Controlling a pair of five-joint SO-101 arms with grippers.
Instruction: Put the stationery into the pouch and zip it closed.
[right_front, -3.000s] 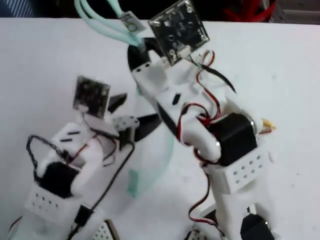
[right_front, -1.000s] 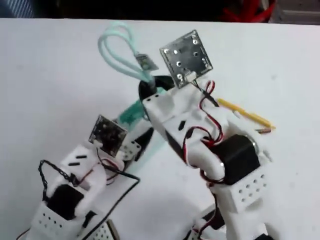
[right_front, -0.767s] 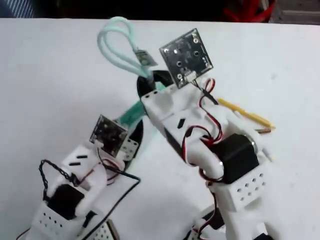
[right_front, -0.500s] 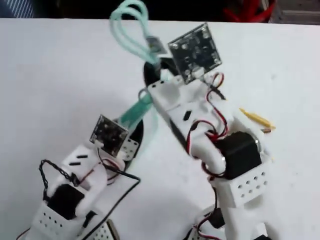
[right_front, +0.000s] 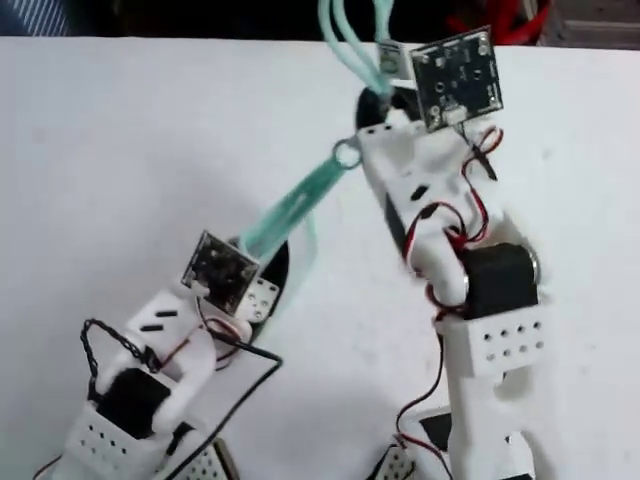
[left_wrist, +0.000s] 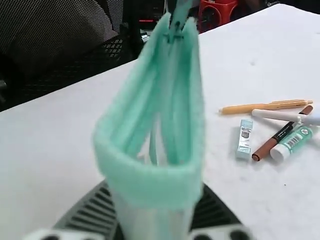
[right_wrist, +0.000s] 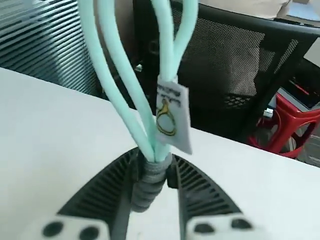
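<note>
Since 3 s back the right gripper (right_front: 376, 100) has swung to the right, dragging the pouch's far end with it; the left gripper (right_front: 268, 270) hasn't budged in the last second. Nearest, the left gripper is clamped hard on the near end of the mint pouch (right_front: 290, 205), with the fabric bunched between its jaws. From there the pouch runs taut, far and right, up to a small ring (right_front: 346, 154). Just past the ring, the right gripper is closed on the grey collar of the mint cord loops (right_wrist: 112, 70), and a paper tag (right_wrist: 172, 117) hangs off them. The stationery is outside the pouch, flat on the white table (right_front: 120, 130): yellow pen (left_wrist: 265, 106), white pen (left_wrist: 280, 115), brown marker (left_wrist: 280, 136), green-labelled tube (left_wrist: 292, 142) and small eraser box (left_wrist: 244, 138), clustered together.
</note>
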